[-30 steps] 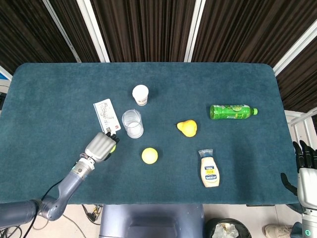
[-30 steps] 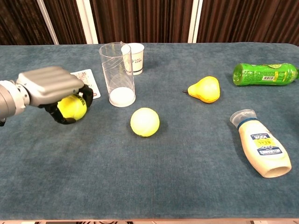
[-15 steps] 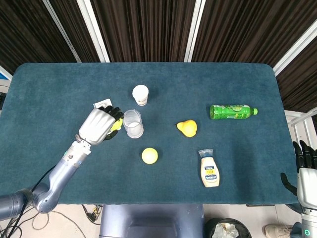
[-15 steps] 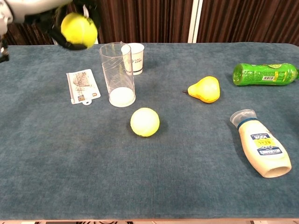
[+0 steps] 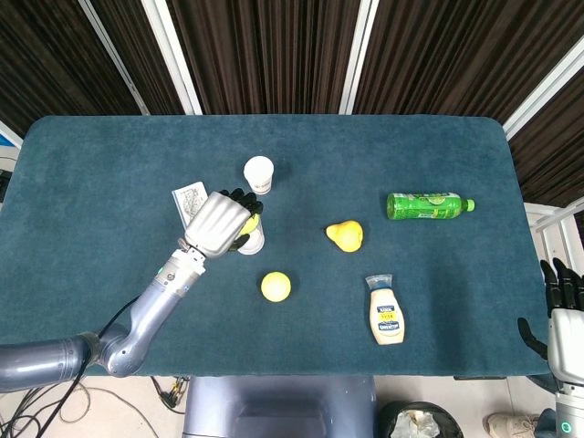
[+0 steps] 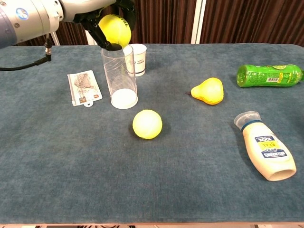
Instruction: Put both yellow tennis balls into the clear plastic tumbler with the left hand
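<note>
Chest view: left hand (image 6: 102,14) fingers (image 6: 124,12) grasping tennis ball (image 6: 114,29) above tumbler (image 6: 119,76)

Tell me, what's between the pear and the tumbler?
Nothing: just bare table between the pear and the tumbler, clearest in the chest view.

**Ball held over the tumbler**

A ball (image 5: 250,224) is gripped by the left hand (image 5: 219,224) directly above the tumbler (image 5: 252,243), near the table's (image 5: 91,182) middle. A second ball (image 5: 276,286) is seen nearer the front edge. The right hand (image 5: 561,310) is seen beyond the right edge, holding nothing.
</note>
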Controlling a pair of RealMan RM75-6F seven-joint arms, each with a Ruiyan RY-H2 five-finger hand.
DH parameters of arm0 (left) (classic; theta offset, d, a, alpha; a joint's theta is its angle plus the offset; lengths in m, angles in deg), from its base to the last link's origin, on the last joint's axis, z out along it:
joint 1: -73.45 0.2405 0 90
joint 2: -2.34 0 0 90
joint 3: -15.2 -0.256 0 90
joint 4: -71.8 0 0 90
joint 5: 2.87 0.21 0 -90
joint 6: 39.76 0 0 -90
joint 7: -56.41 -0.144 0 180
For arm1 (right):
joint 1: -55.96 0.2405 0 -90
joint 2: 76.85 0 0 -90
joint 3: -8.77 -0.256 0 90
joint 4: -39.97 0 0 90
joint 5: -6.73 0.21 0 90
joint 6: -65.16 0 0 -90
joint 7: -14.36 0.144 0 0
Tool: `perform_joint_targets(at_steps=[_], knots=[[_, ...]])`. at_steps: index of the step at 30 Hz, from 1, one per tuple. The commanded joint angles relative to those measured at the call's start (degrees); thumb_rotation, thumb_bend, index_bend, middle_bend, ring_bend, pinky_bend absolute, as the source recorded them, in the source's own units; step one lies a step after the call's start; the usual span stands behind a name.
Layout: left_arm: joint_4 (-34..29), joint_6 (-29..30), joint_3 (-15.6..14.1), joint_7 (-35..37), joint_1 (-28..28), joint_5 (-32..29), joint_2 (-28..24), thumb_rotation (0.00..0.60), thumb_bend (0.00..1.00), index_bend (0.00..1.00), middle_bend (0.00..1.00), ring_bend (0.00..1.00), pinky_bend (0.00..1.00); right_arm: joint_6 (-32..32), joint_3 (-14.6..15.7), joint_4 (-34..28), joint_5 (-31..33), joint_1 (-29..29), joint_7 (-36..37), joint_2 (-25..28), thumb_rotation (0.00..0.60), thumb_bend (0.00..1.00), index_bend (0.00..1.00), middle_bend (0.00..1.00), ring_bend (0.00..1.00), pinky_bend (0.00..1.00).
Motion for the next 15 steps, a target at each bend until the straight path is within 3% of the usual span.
perform_joint_targets(at_steps=[1,4,9,15], knots=[[0.1,0.0,-0.2,-0.5,-0.4,-0.4,0.2,0.6,0.32,0.46,0.45,0.41,0.57,-0.1,0.0,0.0,0.0,0.0,0.2,0.0,0.6,0.34,0.06,0.08,0.12,0.11],[0.1,0.4,-0.4,-1.2,-0.7,-1.1,0.3,0.6,0.26,0.45,0.43,0.38,0.54,-0.2,-0.1,0.1,0.0,0.0,0.3,0.0,0.6,0.34,0.06,0.08,0.12,0.11],[-1.0,0.2,-0.4,-3.4,-1.2,-5.9,-0.3,0.6,0.08,0.38,0.27,0.25,0.44,-0.3,-0.1,0.1,-0.1,-0.1,0.2,0.1,0.6,0.34,0.06,0.08,0.12,0.11],[-2.2,0.7,0.2,-5.8,-2.9,-11.2,-0.7,0.6,0.0,0.31,0.13,0.07,0.28,0.0,0.0,0.3,-0.1,0.1,-0.1,0.1,0.6,0.34,0.06,0.08,0.12,0.11]])
